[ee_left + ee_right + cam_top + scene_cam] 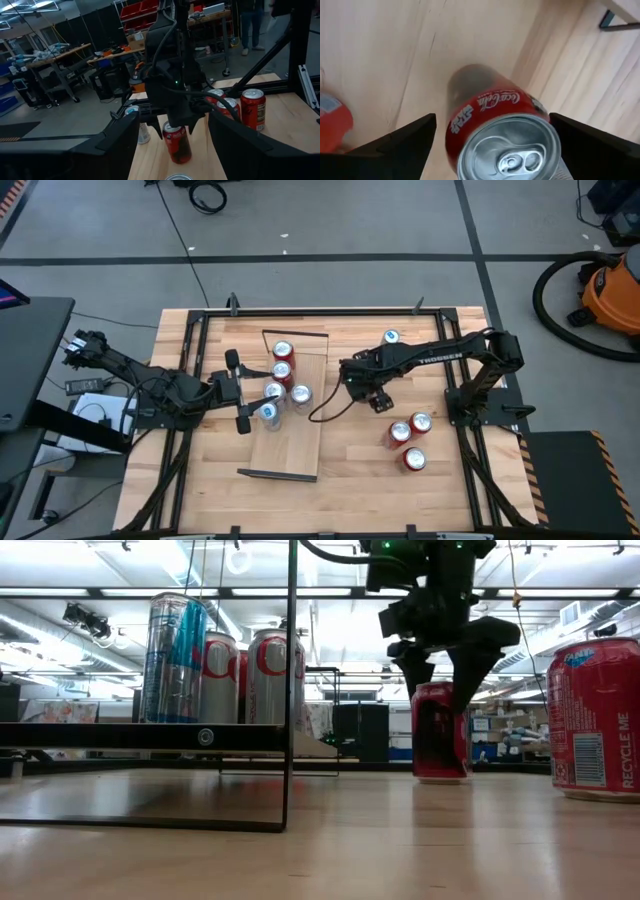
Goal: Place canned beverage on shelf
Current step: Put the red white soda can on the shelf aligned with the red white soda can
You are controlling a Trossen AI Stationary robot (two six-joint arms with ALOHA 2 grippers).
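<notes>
A red cola can (505, 140) stands upright on the tabletop right of the shelf (290, 445). My right gripper (492, 117) points down over it, open. One finger stands on each side of the can's top, apart from it as far as the frames show. The shelf, a light board raised above the tabletop, carries two red cans (283, 361) and three silver cans (275, 400) on its far half. My left gripper (248, 392) hangs level at the shelf's left side, above the silver cans, open and holding nothing.
Three red cans (410, 438) stand together on the table's right near part. A silver-blue can (391, 337) stands near the far edge. A black cable (322, 412) loops between the shelf and my right gripper. The shelf's near half is bare wood.
</notes>
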